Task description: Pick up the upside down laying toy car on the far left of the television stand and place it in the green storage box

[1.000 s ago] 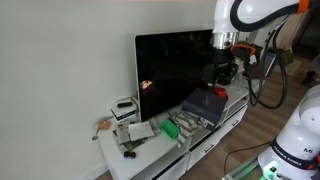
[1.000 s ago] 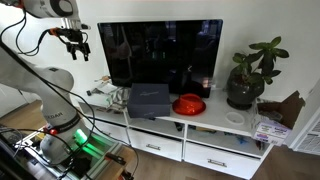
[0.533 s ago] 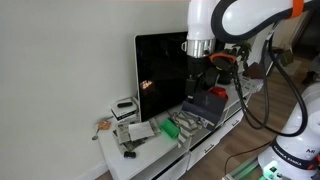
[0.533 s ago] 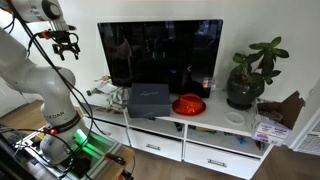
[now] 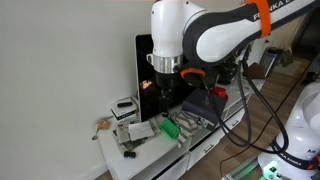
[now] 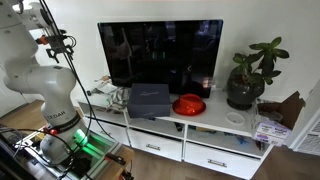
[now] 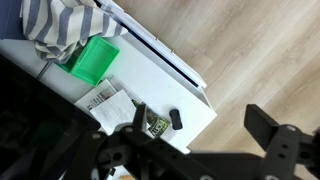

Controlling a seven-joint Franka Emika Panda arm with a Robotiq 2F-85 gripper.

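Note:
In the wrist view the toy car, a small dark oblong, lies near the corner of the white television stand. The green storage box sits further along the top beside a striped cloth. My gripper is open and empty, high above the stand, with the car just inside one finger. In an exterior view the gripper hangs in front of the television, above the green box, and the car is a dark speck near the stand's end. The gripper also shows in an exterior view.
A black television stands on the stand. A printed paper and a small green packet lie by the car. A dark case, a red hat and a potted plant are further along. Wooden floor lies beyond the stand's edge.
The arm has swung from the stand's far end, across the front of the television, toward the end with the car and green box. The gripper stays open and empty.

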